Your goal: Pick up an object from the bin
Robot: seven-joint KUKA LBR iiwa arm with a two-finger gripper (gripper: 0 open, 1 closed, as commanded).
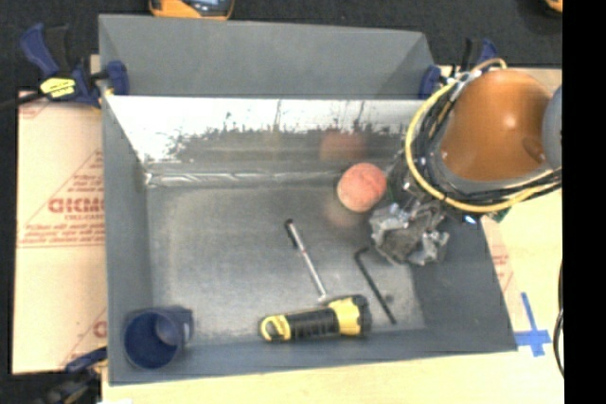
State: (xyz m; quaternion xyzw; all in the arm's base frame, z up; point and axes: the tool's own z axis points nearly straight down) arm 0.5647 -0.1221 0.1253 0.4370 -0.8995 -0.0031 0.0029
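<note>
The gripper (409, 237) sat low, just below and right of the pink ball (362, 187) (open or closed, I could not tell), placed, I judged, to take either that ball or the black bent key (376, 284) lying further below. Below-left of the ball lay a thin metal rod (306, 258), a yellow-and-black handle (315, 322) and, far left, a blue cup (156, 336).

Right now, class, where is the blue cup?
The blue cup sits in the lower left corner of the bin in the camera view, left of the yellow-and-black screwdriver.
</note>
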